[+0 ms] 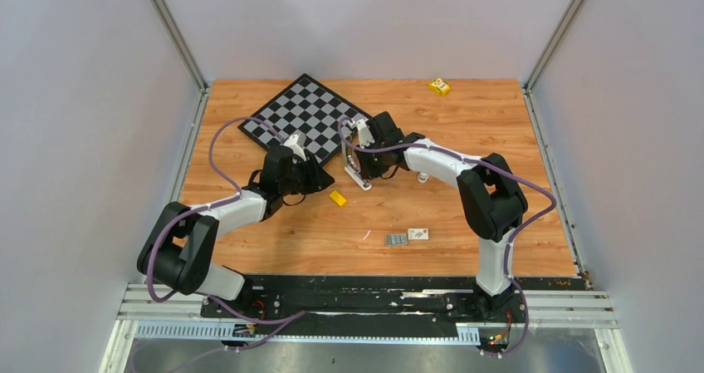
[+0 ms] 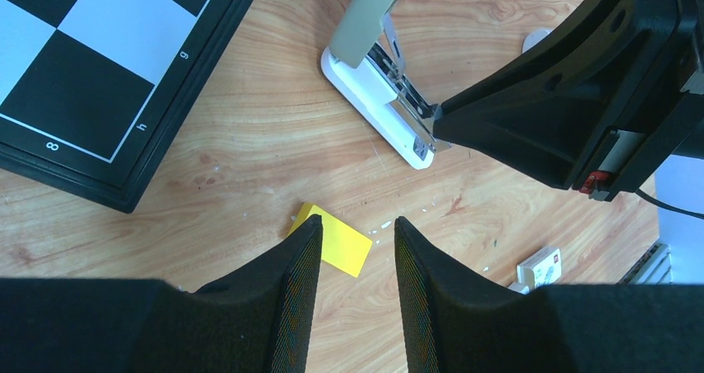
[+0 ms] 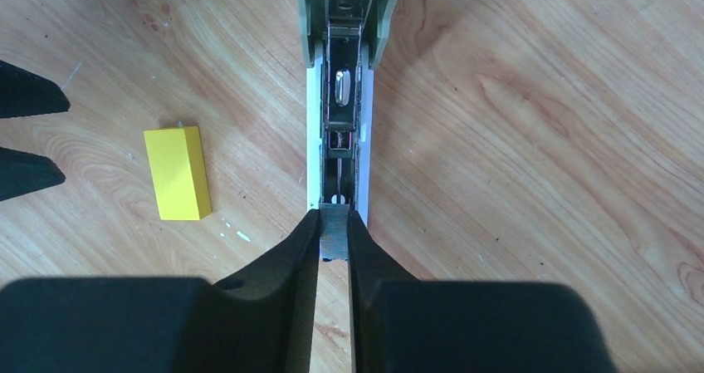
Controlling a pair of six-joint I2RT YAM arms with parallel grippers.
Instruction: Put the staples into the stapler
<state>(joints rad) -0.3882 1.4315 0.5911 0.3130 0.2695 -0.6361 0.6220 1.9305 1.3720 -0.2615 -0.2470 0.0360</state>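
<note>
**A:** From above, where is the stapler?

**B:** The stapler (image 1: pixel 357 176) stands on the wooden table (image 1: pixel 465 140) with its top swung up, at 4 o'clock of the chessboard (image 1: pixel 309 117). The right claw (image 1: pixel 363 161) meets it from 3 o'clock. The left claw (image 1: pixel 318 178) is near it at 9 o'clock. A yellow block (image 1: pixel 337 197) lies at 7 o'clock of the stapler. Spare staples (image 1: pixel 396 239) lie just beside a small white box (image 1: pixel 418 234) at 5 o'clock, well apart from the stapler.

**A:** And the left wrist view?

**B:** The left claw is released, its fingers apart and gripping nothing. The yellow block lies on the table under the tips, nearer the left finger. The stapler is at 12 o'clock, its white base flat and its top raised. The right claw's black body reaches the stapler's front end from 2 o'clock. The chessboard is at 10 o'clock and the white box at 4 o'clock.

**A:** The right wrist view?

**B:** The right claw is clenched on a staple strip (image 3: pixel 334 233), pinched between its fingertips. The strip is in line with the stapler's open metal tray, right at its near end. I cannot tell whether it has entered the tray. The yellow block lies at 9 o'clock, with the left claw's tips beyond it at the frame edge.
</note>
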